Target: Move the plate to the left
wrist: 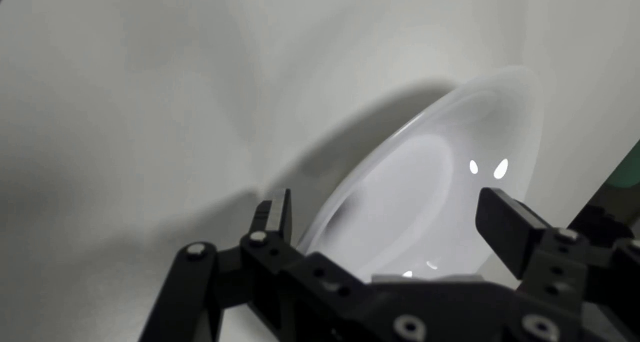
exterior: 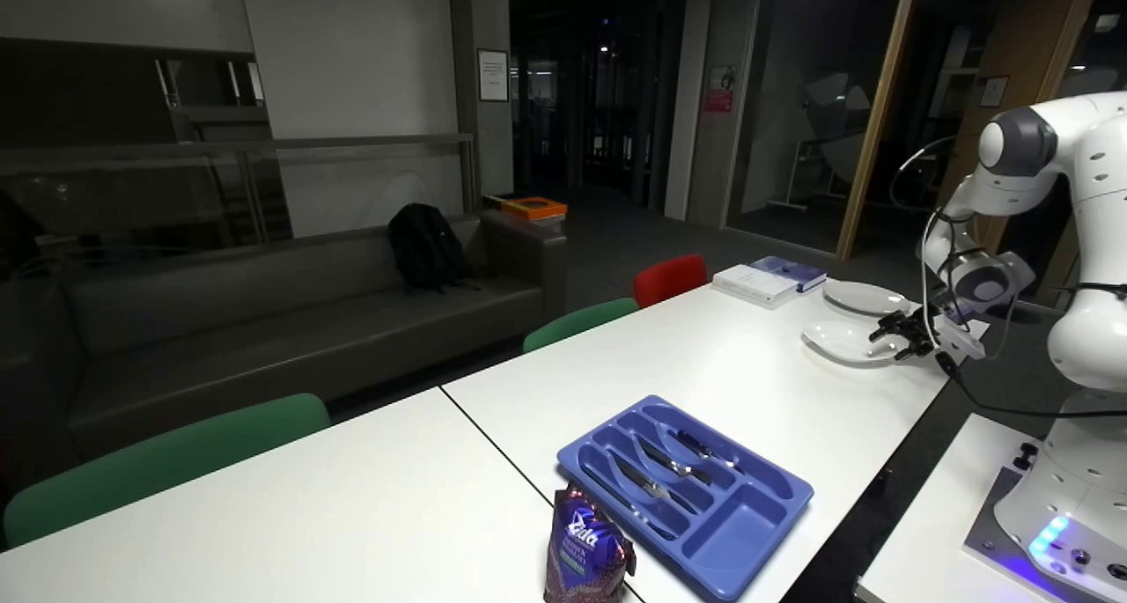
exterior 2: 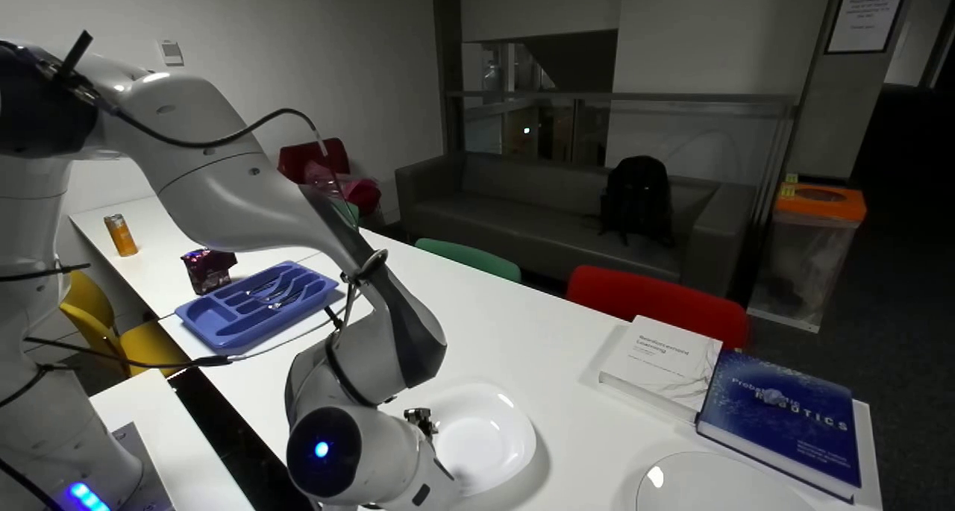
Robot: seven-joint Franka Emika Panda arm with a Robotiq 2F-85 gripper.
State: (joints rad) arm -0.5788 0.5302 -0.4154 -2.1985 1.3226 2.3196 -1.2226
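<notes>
Two white plates lie at the far end of the table. The plate at my gripper [exterior: 841,341] is a rounded square with a raised rim; it also shows in the other exterior picture [exterior 2: 489,436] and fills the middle of the wrist view [wrist: 400,197]. A flatter second white plate [exterior: 865,297] lies beyond it, cut off in an exterior view [exterior 2: 709,488]. My gripper [exterior: 885,339] is open and empty at the nearer plate. In the wrist view [wrist: 384,204], the left finger is outside the rim and the right one over the plate's right side. Contact cannot be told.
A blue cutlery tray [exterior: 748,524] stands on the white table [exterior: 352,506], with a purple bag [exterior: 585,550] beside it. A white book [exterior 2: 660,362] and a blue book [exterior 2: 780,421] lie near the second plate. An orange can [exterior 2: 121,235] stands farther off. Chairs line the table edge.
</notes>
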